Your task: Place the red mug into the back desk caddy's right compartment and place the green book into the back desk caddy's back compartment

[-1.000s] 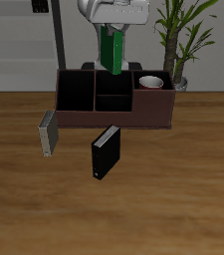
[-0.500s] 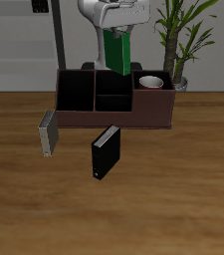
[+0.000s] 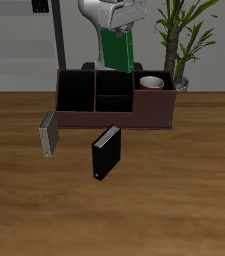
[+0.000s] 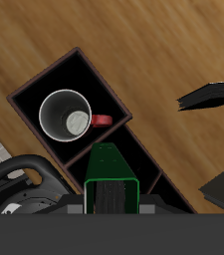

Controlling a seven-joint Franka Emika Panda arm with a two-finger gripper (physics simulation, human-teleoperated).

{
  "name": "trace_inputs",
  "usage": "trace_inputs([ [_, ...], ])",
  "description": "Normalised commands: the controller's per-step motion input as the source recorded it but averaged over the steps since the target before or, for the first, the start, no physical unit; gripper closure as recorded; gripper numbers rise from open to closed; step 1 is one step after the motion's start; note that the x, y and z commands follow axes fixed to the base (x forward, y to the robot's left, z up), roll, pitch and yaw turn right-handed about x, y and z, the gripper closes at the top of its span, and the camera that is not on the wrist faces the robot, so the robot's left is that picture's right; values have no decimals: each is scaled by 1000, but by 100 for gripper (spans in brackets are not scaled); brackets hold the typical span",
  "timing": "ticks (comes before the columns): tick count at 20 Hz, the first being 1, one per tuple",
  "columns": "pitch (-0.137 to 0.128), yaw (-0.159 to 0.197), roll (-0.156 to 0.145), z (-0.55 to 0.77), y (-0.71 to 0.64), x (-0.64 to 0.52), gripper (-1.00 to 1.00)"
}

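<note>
My gripper (image 3: 114,26) is shut on the top of the green book (image 3: 117,50), which hangs upright above the back desk caddy (image 3: 114,118), over its small middle sections. In the wrist view the green book (image 4: 112,165) sits between my gripper's (image 4: 112,191) fingers, above the caddy's dividers (image 4: 143,149). The back compartment (image 3: 112,82) is open below. The red mug (image 3: 151,82) stands upright inside the right compartment. From the wrist, the mug (image 4: 66,115) shows its white inside and red handle.
A black book (image 3: 104,152) stands on the table in front of the caddy, also seen from the wrist as a black book (image 4: 211,95). A grey-white book (image 3: 48,134) leans beside the caddy's other end. A potted plant (image 3: 179,40) stands behind the mug's end.
The gripper with the green book has risen a little and shifted slightly toward the mug's end of the caddy. Nothing else moved.
</note>
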Motion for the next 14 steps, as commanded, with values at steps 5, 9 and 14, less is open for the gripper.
trace_inputs([
  [5, -23, 155, 8, 42, 105, -66, 100],
  [9, 30, 106, -20, 9, -21, -44, 100],
  [14, 30, 156, -53, -56, -62, -77, 100],
])
